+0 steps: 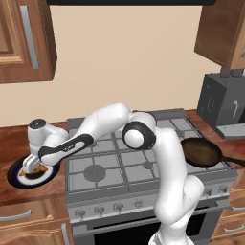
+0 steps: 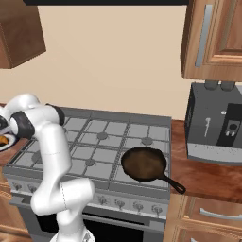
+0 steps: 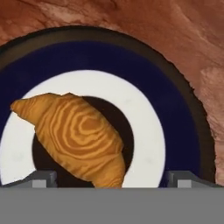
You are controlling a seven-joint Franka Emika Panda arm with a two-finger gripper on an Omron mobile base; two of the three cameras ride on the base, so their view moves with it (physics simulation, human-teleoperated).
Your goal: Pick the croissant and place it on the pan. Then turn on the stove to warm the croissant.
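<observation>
The golden-orange croissant (image 3: 78,140) lies on the dark centre of a blue-rimmed plate (image 3: 131,57) on the wooden counter left of the stove (image 1: 119,162). My gripper (image 3: 111,181) hangs low over the plate, open, with its two fingertips (image 3: 43,179) wide apart on either side of the croissant's near end and nothing held. From the left base view, the gripper (image 1: 33,165) stands right above the plate (image 1: 14,177). The dark pan (image 1: 201,152) sits on the stove's front right burner, with its long handle pointing right. The pan (image 2: 144,163) is empty.
A row of small knobs (image 1: 115,206) runs along the stove's front. A dark grey appliance (image 2: 215,125) stands on the counter right of the stove. Wooden wall cabinets (image 1: 24,38) hang above both counters. My arm reaches across the stove's left burners.
</observation>
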